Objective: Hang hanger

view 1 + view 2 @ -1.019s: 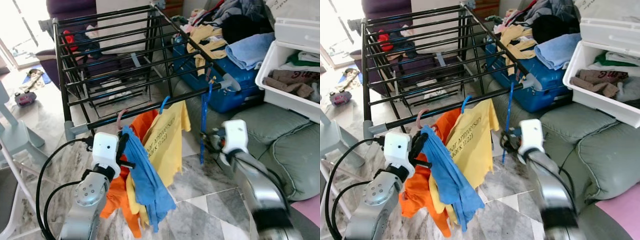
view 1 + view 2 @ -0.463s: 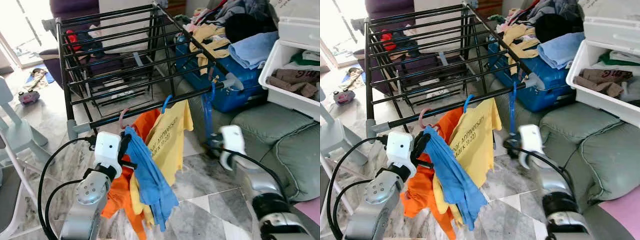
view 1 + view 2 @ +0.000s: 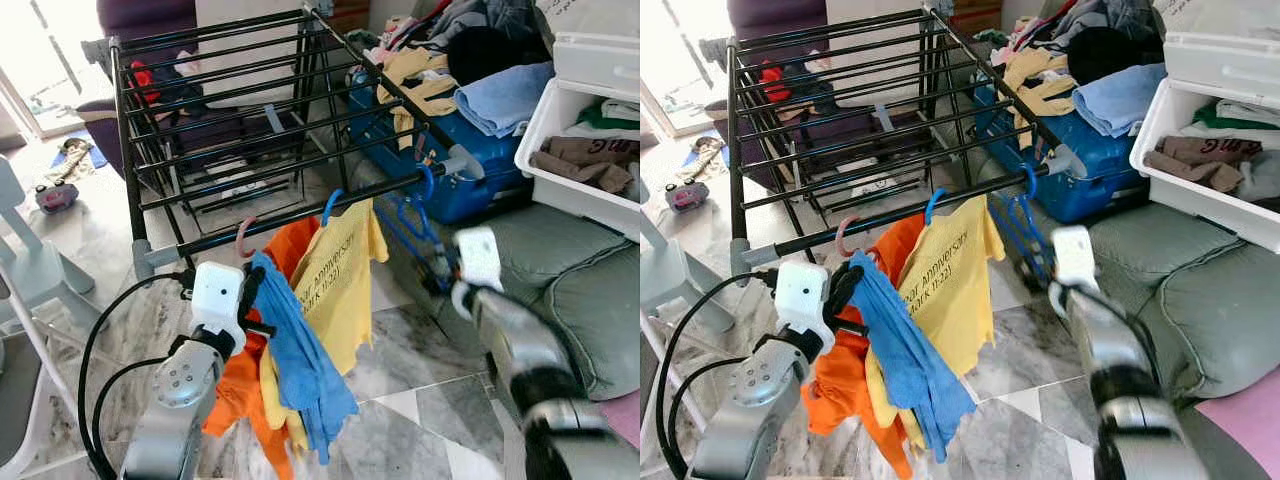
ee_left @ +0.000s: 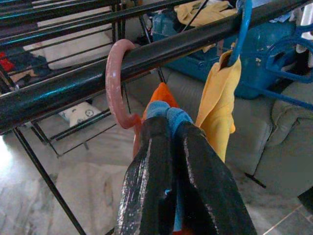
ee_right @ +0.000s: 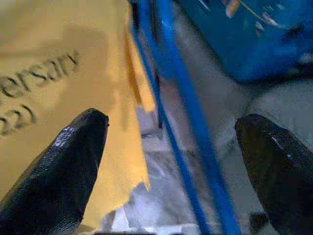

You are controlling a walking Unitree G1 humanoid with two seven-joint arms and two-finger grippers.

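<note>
The empty blue hanger is hanging by its hook on the drying rack's front bar, at the right end beside the yellow shirt. The right gripper is standing wide open with the hanger's blue bars between its fingers. The left gripper is pinching blue cloth below that bar, near a pink hook. The shirt's print is reading "anniversary".

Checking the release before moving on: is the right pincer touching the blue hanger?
Apart. In the right wrist view both fingers stand wide open, and the blue hanger runs between them with clear space on either side.
</note>
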